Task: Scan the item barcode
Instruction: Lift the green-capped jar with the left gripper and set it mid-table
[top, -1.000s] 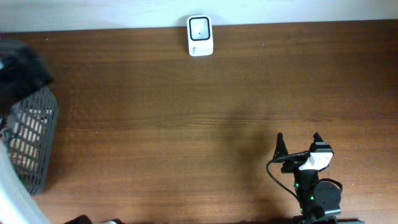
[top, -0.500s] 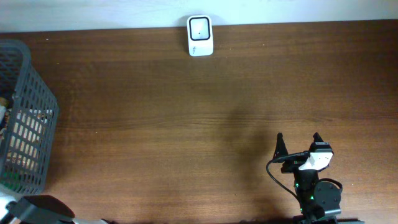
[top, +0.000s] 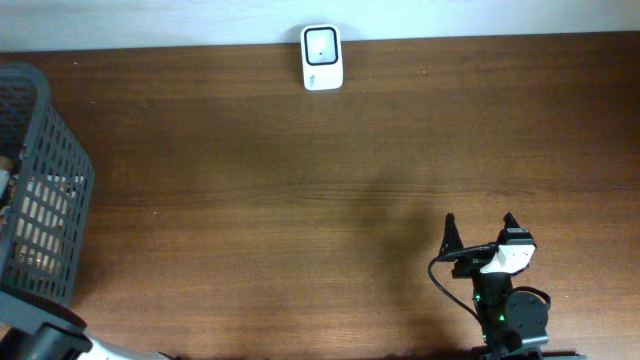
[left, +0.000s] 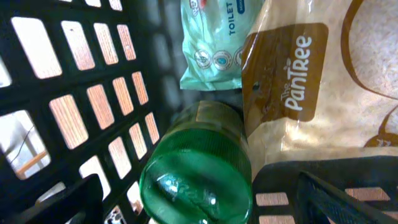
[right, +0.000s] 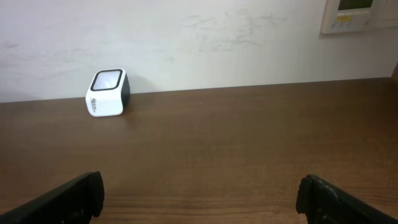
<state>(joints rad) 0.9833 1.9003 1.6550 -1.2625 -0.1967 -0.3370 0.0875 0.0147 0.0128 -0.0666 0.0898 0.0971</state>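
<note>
The left wrist view looks down into a dark mesh basket (left: 74, 106). A green bottle (left: 196, 168) stands there upright, its top towards the camera. Beside it are a brown PanTree bag (left: 311, 81) and a mint toilet-tissue pack (left: 214, 46). My left gripper (left: 205, 208) is open, with one finger on each side of the bottle's top and no contact visible. No barcode shows on any item. The white scanner (top: 321, 57) stands at the table's far edge. My right gripper (top: 480, 232) is open and empty at the front right, facing the scanner (right: 107, 93).
The basket (top: 40, 200) stands at the table's left edge. Part of the left arm (top: 50, 345) shows at the bottom left corner. A wall runs behind the far edge of the table, with a panel (right: 360, 15) mounted on it.
The blurred left arm that covered the basket's top a second ago has swung away to the bottom left of the overhead view. The right arm has not moved.
</note>
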